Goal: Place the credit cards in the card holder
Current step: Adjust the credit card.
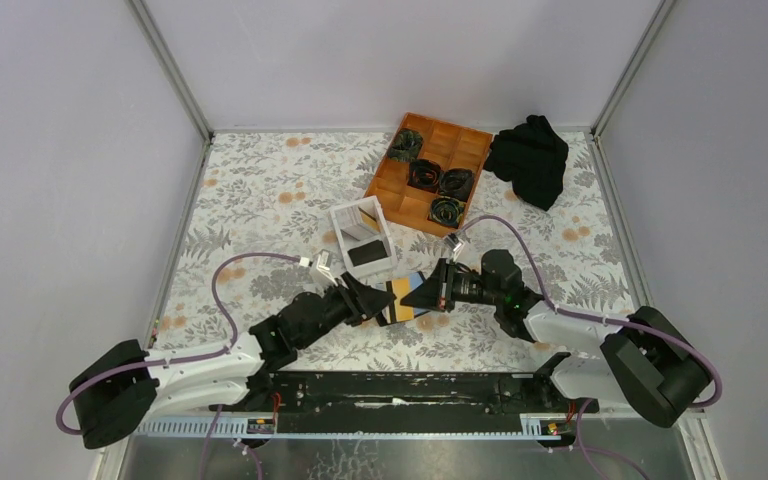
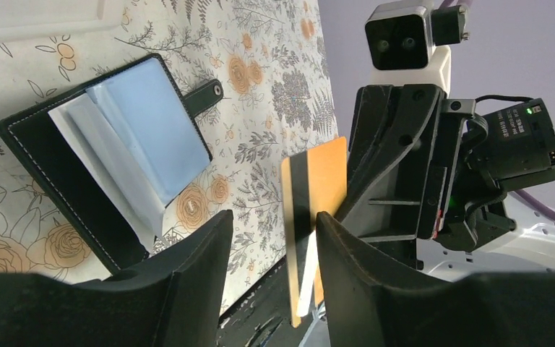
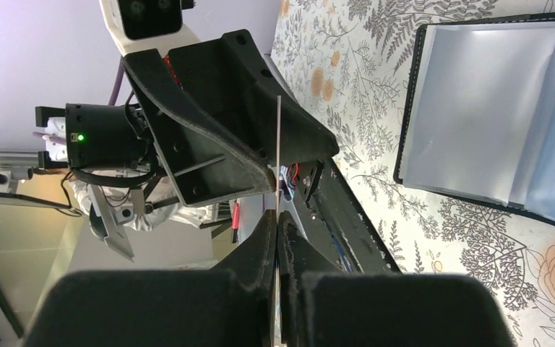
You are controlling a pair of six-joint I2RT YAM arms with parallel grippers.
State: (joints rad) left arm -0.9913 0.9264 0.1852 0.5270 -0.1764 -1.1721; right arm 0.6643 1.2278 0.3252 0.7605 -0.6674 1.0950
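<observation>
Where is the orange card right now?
In the left wrist view the orange card stands on edge mid-frame, pinched by the right gripper, between the open fingers of the left gripper, to the right of the open card holder.

top: overhead, far | wrists: close, facing each other, sharing card holder (image 2: 79,195)

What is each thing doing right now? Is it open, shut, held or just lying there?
card holder: open, lying flat, sleeves fanned out
orange card: held upright on its edge
right gripper: shut on the orange card
left gripper: open, close to the orange card
white box: open on top
black cloth: crumpled
</observation>
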